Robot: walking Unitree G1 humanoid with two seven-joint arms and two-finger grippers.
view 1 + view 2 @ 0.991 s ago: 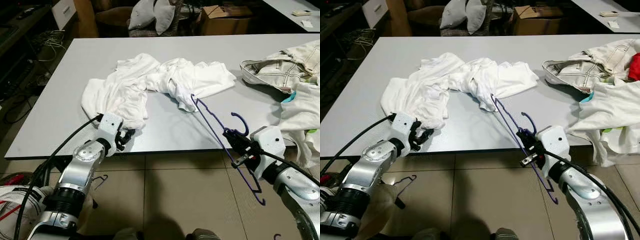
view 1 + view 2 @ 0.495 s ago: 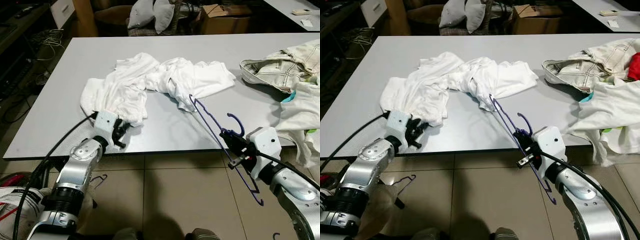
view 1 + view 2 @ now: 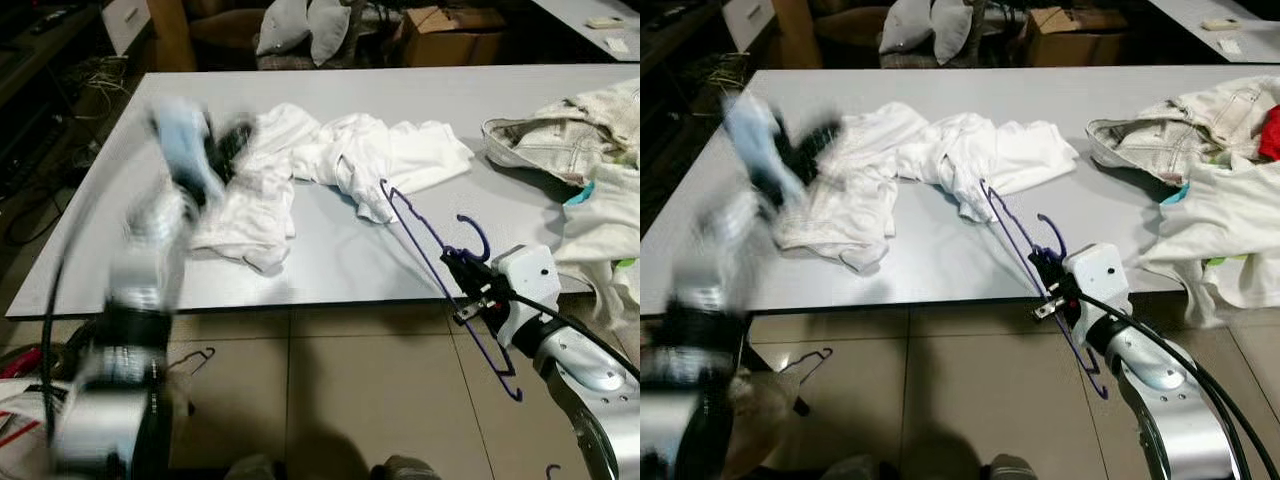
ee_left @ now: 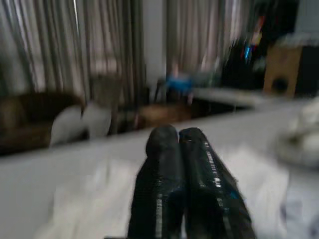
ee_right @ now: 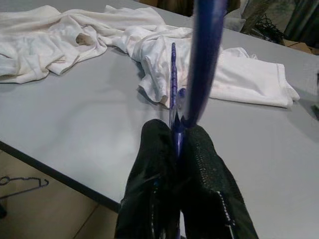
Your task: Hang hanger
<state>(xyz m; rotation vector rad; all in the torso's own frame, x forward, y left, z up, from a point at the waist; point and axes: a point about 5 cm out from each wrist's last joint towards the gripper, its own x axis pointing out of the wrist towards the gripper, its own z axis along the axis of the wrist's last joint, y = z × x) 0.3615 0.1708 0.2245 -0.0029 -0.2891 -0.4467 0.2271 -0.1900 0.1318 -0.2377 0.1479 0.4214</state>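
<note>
Purple hanger (image 3: 430, 255), seemingly white shirt (image 3: 330, 160).

This looks like a workroom or lab, not a cosy home. A big grey table (image 3: 420, 95) stands on a tiled floor (image 3: 330, 390). Tangled cables (image 3: 95, 80) lie by the wall, near a cardboard box (image 3: 445, 25).

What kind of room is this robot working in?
Probably a lived-in home or workroom used for laundry: a large grey table bears crumpled white clothes, with a tiled floor below and a cardboard box and cushions behind.
</note>
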